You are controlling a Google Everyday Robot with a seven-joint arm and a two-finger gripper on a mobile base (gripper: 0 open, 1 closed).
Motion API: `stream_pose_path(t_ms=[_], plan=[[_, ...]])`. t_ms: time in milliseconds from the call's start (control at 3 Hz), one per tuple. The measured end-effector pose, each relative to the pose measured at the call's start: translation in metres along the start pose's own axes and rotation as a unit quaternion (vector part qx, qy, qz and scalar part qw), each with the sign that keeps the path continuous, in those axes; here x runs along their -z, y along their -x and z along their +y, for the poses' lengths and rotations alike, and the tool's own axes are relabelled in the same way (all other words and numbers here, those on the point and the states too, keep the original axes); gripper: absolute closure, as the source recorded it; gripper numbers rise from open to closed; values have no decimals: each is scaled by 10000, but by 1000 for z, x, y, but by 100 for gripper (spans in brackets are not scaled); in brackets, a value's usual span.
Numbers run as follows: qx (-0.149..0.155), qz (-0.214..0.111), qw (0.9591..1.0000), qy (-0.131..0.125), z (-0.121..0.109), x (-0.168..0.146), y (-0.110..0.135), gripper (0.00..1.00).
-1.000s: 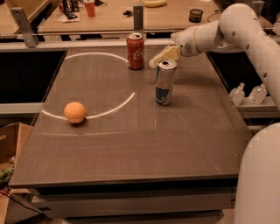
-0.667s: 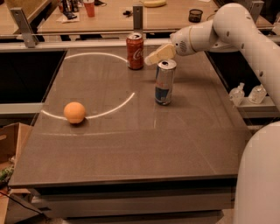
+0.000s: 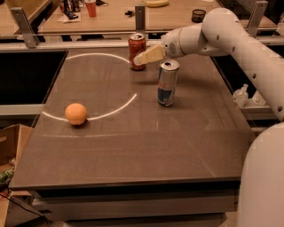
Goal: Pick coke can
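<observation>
One dark surface [image 3: 133, 155] carries three loose things: one orange and two cans. Nearest, at the left, the single orange [image 3: 76, 114] sits on a thin white curved line [image 3: 120, 106] marked on the surface. Further back and to the right stands one tall, slim silver-and-blue can [image 3: 167, 83], upright, well apart from the orange. Above and just behind it the one white arm [image 3: 230, 35] reaches in from the right, and its one beige end effector [image 3: 141, 58] points left and slightly down. Whether the end effector is open or closed cannot be told. Its tip overlaps the right side of the coke can [image 3: 137, 51]; contact cannot be made out. The coke can, the only red one, stands upright near the far edge of the surface, behind and left of the slim can. Beyond, one red cup [image 3: 91, 8] stands on a wooden table [image 3: 115, 20].
</observation>
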State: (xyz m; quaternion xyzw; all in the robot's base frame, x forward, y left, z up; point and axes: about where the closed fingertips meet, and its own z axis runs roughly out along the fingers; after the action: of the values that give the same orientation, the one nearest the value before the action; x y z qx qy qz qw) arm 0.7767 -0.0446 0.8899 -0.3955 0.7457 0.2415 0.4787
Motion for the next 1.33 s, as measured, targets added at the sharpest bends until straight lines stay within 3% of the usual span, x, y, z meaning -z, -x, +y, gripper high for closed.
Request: stream_pose_path(t_ms=[1000,1333], plan=[[197,-383,9972,611,49,-41,21,0],[336,-437,9961,694,52,-48,22,0]])
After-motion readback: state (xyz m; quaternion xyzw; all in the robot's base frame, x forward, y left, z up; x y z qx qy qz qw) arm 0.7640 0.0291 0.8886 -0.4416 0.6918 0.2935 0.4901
